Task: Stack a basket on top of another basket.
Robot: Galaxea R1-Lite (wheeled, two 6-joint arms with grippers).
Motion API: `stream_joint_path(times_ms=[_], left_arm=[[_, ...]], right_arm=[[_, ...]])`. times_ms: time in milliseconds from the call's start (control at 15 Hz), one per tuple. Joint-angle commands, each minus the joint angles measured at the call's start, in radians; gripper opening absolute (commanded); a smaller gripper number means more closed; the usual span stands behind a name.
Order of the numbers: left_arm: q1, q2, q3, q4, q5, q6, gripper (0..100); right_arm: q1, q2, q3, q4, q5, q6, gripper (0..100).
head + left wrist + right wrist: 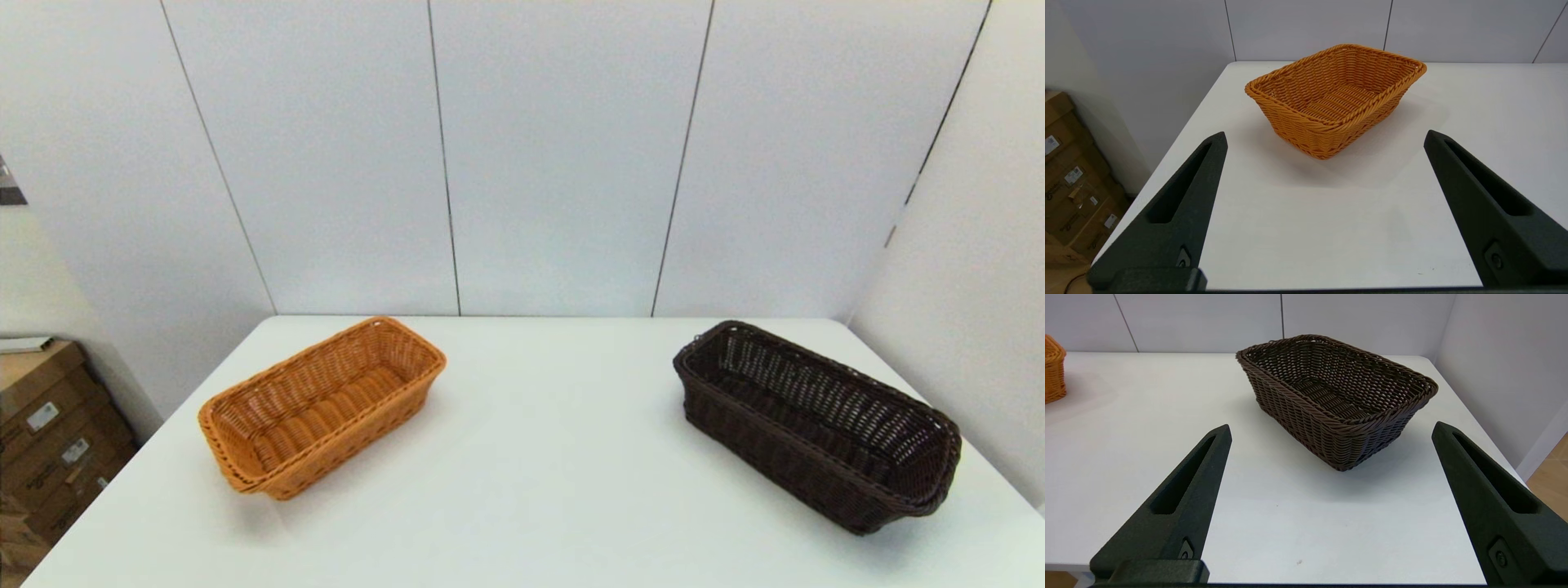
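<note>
The dark brown wicker basket (816, 420) stands empty on the right side of the white table (539, 457). The orange wicker basket (322, 404) stands empty on the left side, well apart from it. Neither arm shows in the head view. My left gripper (1325, 136) is open, held back near the table's front edge with the orange basket (1335, 96) ahead of it and nothing between its fingers. My right gripper (1331, 428) is open too, short of the dark basket (1337, 396), with nothing held. A corner of the orange basket (1054, 369) shows in the right wrist view.
White wall panels (555, 155) close the table's far side and a wall (971, 269) runs along its right. Cardboard boxes (49, 441) sit on the floor off the table's left edge. A wide stretch of bare table lies between the two baskets.
</note>
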Motion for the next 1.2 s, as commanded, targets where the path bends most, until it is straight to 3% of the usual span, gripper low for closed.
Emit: stream_joint_path(times_ms=[67, 267, 533, 800, 1200], left_arm=[[-0.001, 0.001, -0.075, 0.091, -0.005, 0.029, 100], [-0.001, 0.053, -0.291, 0.401, -0.036, 0.032, 100], [-0.001, 0.412, -0.600, 0.647, -0.028, -0.026, 100], [0.000, 0.819, -0.755, 0.648, -0.002, -0.114, 100], [0.006, 1.500, -1.064, 0.743, 0.071, -0.503, 100]], right_arm=[[0.000, 0.000, 0.000, 0.000, 0.000, 0.000, 100], [0.000, 0.000, 0.000, 0.000, 0.000, 0.000, 100], [0.000, 0.000, 0.000, 0.000, 0.000, -0.002, 100], [0.000, 0.000, 0.000, 0.000, 0.000, 0.000, 100], [0.000, 0.000, 0.000, 0.000, 0.000, 0.000, 100]])
